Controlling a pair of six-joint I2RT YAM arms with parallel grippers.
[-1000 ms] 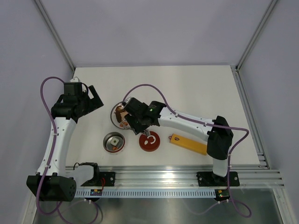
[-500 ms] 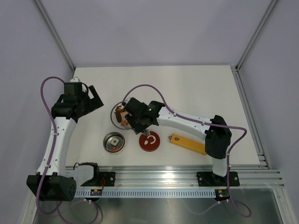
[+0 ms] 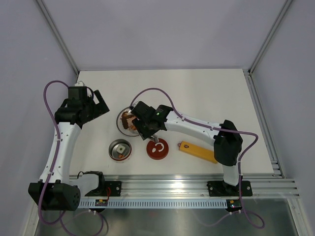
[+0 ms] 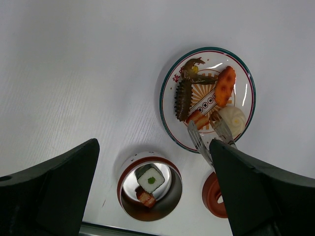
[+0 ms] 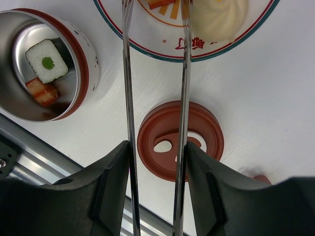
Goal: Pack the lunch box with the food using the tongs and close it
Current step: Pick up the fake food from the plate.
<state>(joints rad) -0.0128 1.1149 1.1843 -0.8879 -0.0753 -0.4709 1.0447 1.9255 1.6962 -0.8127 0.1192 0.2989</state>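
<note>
The red lunch box point(image 3: 120, 149) stands open, and in the left wrist view the lunch box point(image 4: 150, 186) holds a white sushi piece point(image 4: 150, 179) and an orange-brown piece point(image 4: 146, 198). Its dark-red lid point(image 3: 157, 150) lies beside it, curl mark up. More food point(image 4: 184, 98) sits on the plate point(image 3: 119, 124): brown, orange and a cream bun point(image 5: 216, 19). My right gripper point(image 3: 143, 125) is half open, holding the tongs point(image 5: 129, 98), whose two arms stand apart, tips over the plate's near part. My left gripper point(image 3: 97, 105) hangs open left of the plate, holding nothing.
A long yellow-orange bar point(image 3: 198, 151) lies right of the lid. An aluminium rail point(image 3: 187, 187) runs along the table's near edge, close in front of the lunch box and lid. The right arm stretches across the table from its base at the right.
My right gripper with the tongs has edged slightly toward the plate. The left arm has not moved.
</note>
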